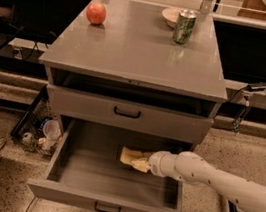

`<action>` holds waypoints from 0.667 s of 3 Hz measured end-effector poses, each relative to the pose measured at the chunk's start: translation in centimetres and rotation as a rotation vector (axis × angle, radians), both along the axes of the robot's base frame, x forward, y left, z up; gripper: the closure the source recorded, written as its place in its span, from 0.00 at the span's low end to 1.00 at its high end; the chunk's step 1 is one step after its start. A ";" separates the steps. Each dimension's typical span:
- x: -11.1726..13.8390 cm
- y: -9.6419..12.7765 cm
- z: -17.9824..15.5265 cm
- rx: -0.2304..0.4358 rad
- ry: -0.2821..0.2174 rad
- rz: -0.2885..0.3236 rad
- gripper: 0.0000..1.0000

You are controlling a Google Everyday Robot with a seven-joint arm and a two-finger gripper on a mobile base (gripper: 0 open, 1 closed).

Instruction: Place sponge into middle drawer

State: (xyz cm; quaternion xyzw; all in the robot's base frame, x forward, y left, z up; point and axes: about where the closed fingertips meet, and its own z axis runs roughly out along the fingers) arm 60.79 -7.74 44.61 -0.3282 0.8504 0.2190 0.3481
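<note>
The pale yellow sponge [129, 155] is inside the open middle drawer [86, 173], at the right of its grey floor. My gripper [139, 162] reaches into the drawer from the right on a white arm and is at the sponge's right end. The sponge looks to be resting on or just above the drawer floor. The drawer is pulled far out, with a small black handle [106, 208] on its front.
A shut grey drawer front [126, 113] sits above. On the cabinet top stand a red-orange apple [96, 13], a green can [184, 27] and a pale bowl [171, 16]. A basket of clutter [40, 130] is on the floor at left.
</note>
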 end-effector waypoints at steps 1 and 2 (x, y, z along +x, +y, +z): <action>0.0 -0.2 -0.1 0.014 -0.003 0.000 0.11; -0.3 -0.5 0.0 0.022 -0.004 -0.003 0.00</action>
